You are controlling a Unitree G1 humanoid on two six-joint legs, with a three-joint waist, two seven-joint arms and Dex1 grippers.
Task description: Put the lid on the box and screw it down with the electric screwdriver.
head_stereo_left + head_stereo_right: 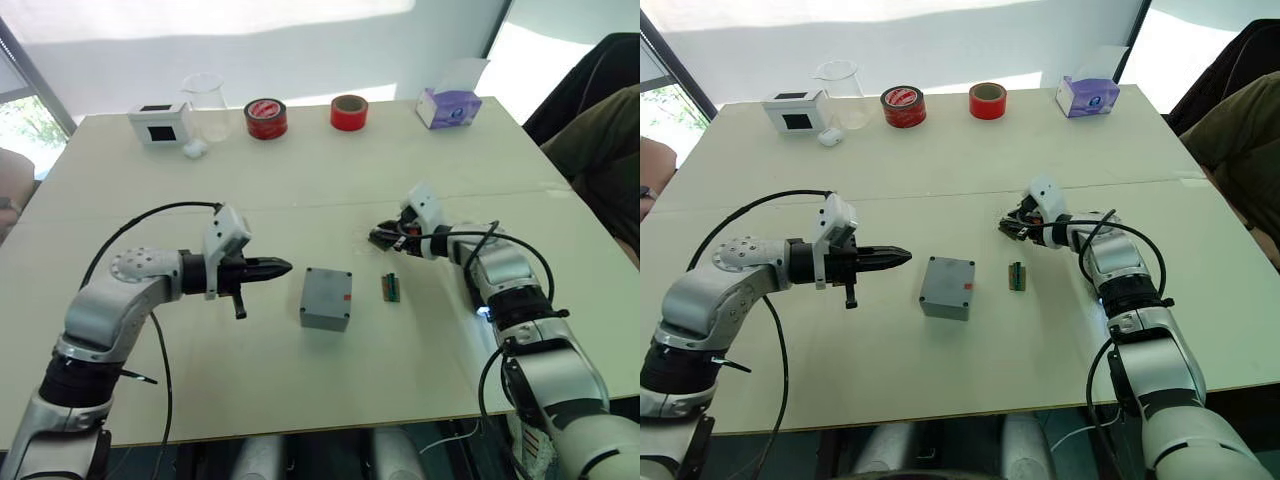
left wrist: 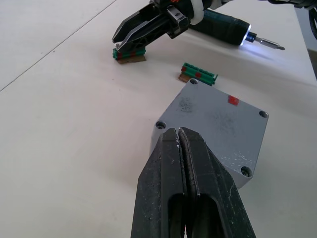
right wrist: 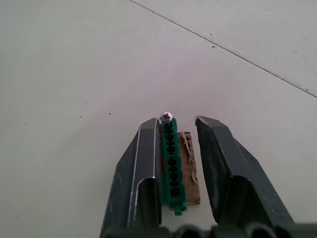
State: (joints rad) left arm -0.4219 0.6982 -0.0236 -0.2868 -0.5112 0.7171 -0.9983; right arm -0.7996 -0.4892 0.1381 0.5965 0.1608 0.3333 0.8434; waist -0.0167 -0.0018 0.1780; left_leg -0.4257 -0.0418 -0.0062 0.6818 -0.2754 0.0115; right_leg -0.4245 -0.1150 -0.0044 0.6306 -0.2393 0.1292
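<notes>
1. Presently, the box point(image 1: 326, 298) sits mid-table with the lid point(image 2: 218, 124) already seated on top; its four corner holes look empty, though that is hard to confirm.
2. The left gripper point(image 1: 268, 268) hangs just left of the box, jaws pressed together on nothing, tips aimed at the box wall.
3. The right gripper point(image 3: 178, 163) is well right of and beyond the box, jaws apart around a green strip point(image 3: 171, 163) that carries a screw point(image 3: 166, 117) at its far end. A second green strip point(image 1: 392, 287) lies just right of the box.
4. The screwdriver point(image 2: 225, 29) shows beside the right gripper, its tip light on and its bit pointing away from the box.
5. Risks, as judged:
   - The screw is small and may slip or roll off if the jaws close on the strip instead.
   - The lid is unfastened, so a nudge from the left gripper could shift it off its holes.
   - With nothing bracing the box, driving a screw could spin or tip it.
</notes>
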